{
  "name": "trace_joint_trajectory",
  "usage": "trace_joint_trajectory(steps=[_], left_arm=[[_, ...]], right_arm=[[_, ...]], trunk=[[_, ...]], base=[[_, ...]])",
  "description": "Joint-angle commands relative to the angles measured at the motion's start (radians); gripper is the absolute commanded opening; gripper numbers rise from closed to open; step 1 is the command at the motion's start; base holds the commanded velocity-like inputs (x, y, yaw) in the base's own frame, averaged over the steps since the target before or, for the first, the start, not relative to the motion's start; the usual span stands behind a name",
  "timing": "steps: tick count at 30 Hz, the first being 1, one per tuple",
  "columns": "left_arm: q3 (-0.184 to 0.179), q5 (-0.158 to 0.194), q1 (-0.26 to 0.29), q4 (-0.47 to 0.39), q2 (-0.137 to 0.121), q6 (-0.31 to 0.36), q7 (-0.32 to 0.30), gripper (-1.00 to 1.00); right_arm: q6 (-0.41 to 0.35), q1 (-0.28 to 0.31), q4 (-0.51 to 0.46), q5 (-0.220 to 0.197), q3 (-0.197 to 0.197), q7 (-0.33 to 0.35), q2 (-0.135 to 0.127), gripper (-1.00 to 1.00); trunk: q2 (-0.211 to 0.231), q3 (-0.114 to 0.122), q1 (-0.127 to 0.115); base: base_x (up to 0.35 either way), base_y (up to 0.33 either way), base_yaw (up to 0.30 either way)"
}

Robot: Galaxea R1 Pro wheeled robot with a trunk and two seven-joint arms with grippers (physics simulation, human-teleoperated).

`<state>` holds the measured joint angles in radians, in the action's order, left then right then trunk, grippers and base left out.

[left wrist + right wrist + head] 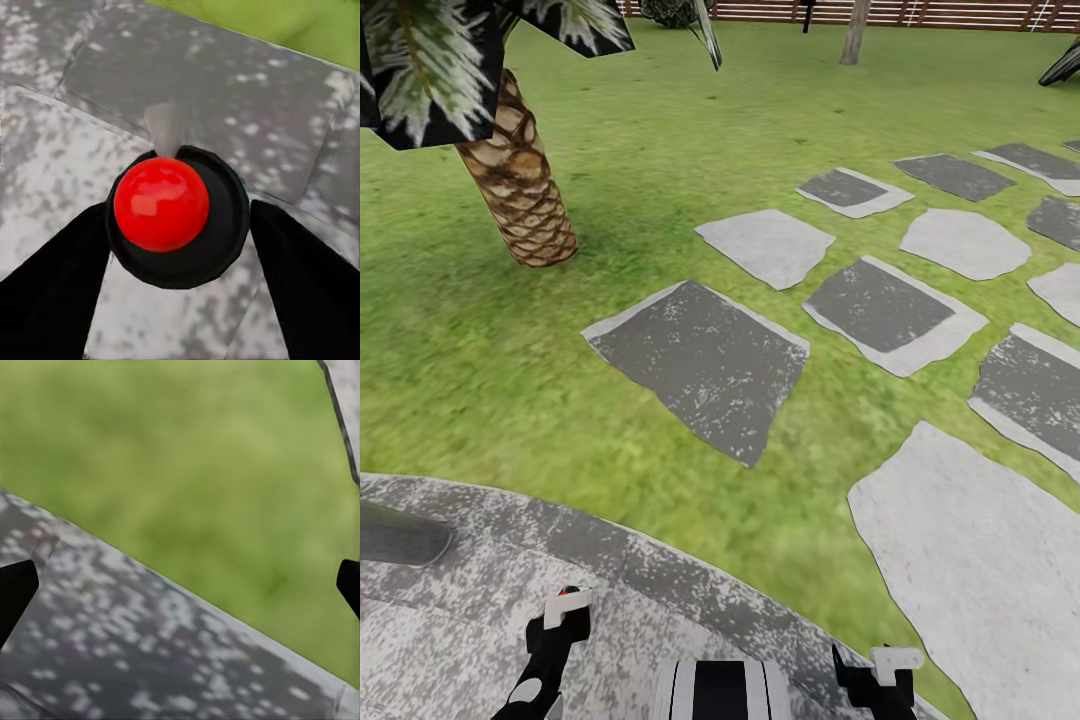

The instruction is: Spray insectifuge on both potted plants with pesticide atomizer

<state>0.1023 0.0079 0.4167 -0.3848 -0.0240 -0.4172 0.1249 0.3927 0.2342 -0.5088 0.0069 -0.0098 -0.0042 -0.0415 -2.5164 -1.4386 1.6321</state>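
Green lawn (510,330) lies ahead; the atomizer is visible between the left gripper's fingers. Left gripper (180,300) is closed on the atomizer; right gripper (180,585) hangs with fingers spread, empty.

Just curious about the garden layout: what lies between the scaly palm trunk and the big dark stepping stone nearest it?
In the head view, only lawn lies between the palm trunk and that dark stepping stone.

Outdoor garden: green lawn (480,330) is surrounding grey stepping stones (705,360), a paved patio (470,600), a palm trunk (520,195) and a slatted wooden fence (960,14).
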Motion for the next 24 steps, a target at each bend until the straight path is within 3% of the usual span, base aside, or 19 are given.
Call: trace_joint_trajectory(steps=[1, 24], left_arm=[[0.001, 0.0, 0.0, 0.001, 0.0, -0.003, 0.002, -1.0], [-0.004, 0.0, 0.0, -0.001, 0.001, -0.005, 0.001, -1.0]], right_arm=[[0.003, 0.0, 0.001, 0.001, -0.001, 0.0, 0.0, 1.0], [0.003, 0.0, 0.001, 0.001, -0.001, 0.0, 0.0, 1.0]], trunk=[[0.0, -0.001, 0.0], [0.0, -0.001, 0.0]], base=[[0.0, 0.0, 0.0], [0.0, 0.0, 0.0]])
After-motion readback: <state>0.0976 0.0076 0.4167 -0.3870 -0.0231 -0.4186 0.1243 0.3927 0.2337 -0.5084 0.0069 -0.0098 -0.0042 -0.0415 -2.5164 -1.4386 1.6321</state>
